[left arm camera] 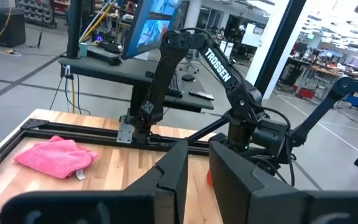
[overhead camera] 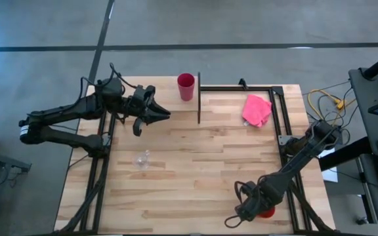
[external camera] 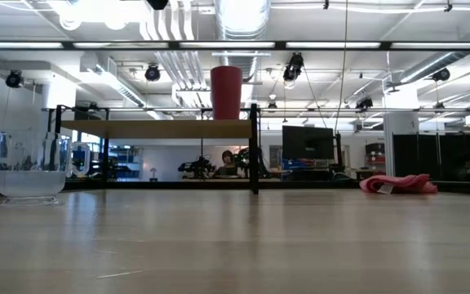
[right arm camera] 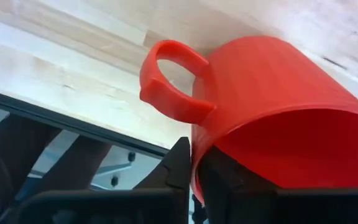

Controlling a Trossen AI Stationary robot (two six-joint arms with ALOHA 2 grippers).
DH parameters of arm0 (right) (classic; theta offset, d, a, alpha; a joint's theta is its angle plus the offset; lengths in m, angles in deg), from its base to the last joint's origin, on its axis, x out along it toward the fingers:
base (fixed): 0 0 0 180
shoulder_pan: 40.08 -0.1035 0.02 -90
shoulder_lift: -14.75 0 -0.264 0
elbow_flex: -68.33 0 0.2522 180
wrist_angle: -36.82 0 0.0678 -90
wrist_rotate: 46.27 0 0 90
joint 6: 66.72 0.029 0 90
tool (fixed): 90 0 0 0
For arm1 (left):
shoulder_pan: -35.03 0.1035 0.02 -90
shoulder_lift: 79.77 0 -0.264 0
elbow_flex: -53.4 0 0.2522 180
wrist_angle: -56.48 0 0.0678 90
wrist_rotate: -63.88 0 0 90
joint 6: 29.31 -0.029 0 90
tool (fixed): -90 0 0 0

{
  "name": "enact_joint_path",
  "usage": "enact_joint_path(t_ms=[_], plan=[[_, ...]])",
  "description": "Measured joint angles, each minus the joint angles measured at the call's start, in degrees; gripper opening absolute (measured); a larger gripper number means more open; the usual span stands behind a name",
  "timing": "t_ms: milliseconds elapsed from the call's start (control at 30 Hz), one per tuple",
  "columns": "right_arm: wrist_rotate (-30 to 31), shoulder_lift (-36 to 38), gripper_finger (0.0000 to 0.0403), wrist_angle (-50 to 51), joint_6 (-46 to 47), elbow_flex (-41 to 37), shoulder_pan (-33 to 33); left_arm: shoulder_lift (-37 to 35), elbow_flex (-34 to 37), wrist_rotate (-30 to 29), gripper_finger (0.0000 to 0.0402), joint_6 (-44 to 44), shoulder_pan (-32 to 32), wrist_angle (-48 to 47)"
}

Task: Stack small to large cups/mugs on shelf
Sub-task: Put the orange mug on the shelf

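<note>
The magenta-pink tumbler (overhead camera: 186, 86) stands upright on the right end of the wooden shelf (external camera: 157, 129), next to a black post (overhead camera: 199, 98). The clear glass cup (overhead camera: 142, 160) stands on the table left of centre and shows large in the low view (external camera: 29, 167). My left gripper (overhead camera: 165, 113) hovers over the shelf left of the tumbler, empty, with a narrow gap between its fingers (left arm camera: 197, 168). My right gripper (overhead camera: 258, 208) is at the table's near right edge, shut on the red mug (right arm camera: 272, 99). My right gripper holds the red mug by its rim (right arm camera: 196, 163), just beside the handle (right arm camera: 166, 81). One finger is inside the mug and one outside. The mug is tilted, its opening toward the wrist camera. Whether it rests on the table does not show.
A pink cloth (overhead camera: 256, 109) lies at the table's far right. A black metal frame (overhead camera: 277, 111) runs along the far and right edges. The shelf's posts (external camera: 254, 147) stand upright near the far edge. There is open tabletop in the middle, around the glass cup.
</note>
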Motion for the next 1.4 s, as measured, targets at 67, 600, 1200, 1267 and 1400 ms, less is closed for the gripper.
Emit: enact_joint_path(t_ms=[67, 600, 1200, 1267, 1400], plan=[[1.0, 0.2, 0.0013, 0.1, -0.4, 0.0, 0.5, 0.0, 0.0, 0.0, 0.0052, 0.0, 0.0, 0.0], [28.7, 13.8, 0.0009, 12.8, -24.6, 6.6, 15.8, 2.3, 0.5, -0.7, 0.0052, 6.0, -0.9, -6.9], [19.1, 13.3, 0.0009, -2.8, -64.0, 16.2, 39.9, 13.5, -3.6, -8.2, 0.0052, -6.5, -6.3, -4.2], [16.9, 12.0, 0.0009, -2.9, -64.9, 16.9, 41.5, 13.9, -4.1, -8.3, 0.0052, -6.5, -6.3, -4.2], [14.0, 9.2, 0.0009, -2.8, -66.9, 18.5, 43.5, 14.7, -4.4, -8.3, 0.0052, -6.5, -6.3, -4.3]])
